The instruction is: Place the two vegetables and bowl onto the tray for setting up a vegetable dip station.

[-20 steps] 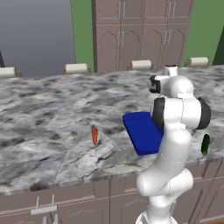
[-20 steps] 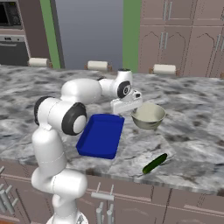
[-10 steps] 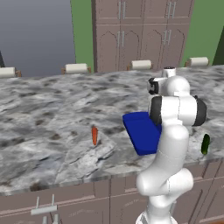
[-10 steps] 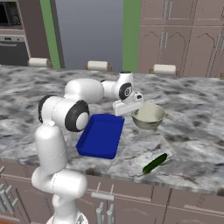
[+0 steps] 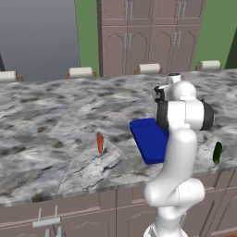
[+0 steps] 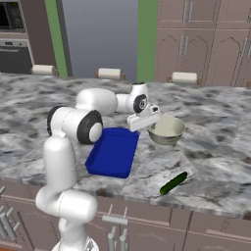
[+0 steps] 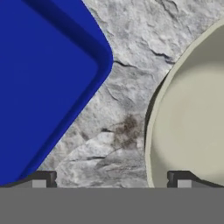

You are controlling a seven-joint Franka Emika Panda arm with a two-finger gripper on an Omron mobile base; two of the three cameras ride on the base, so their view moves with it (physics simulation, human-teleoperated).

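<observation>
The gripper [image 7: 109, 179] hangs wide open between the blue tray [image 6: 113, 152] and the bowl [image 6: 166, 130], seemingly touching neither.

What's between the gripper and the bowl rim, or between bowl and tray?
Nothing visible. The open gripper hangs over bare counter at the bowl rim, one fingertip over the rim. Between bowl and tray lies only a bare marble strip.

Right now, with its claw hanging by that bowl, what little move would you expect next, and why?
Probably a short drop to straddle the bowl's near rim, then close. The gripper is open, and in the hand view one fingertip sits over the bowl while the other is over bare counter beside the tray. Nothing is on the tray.
</observation>
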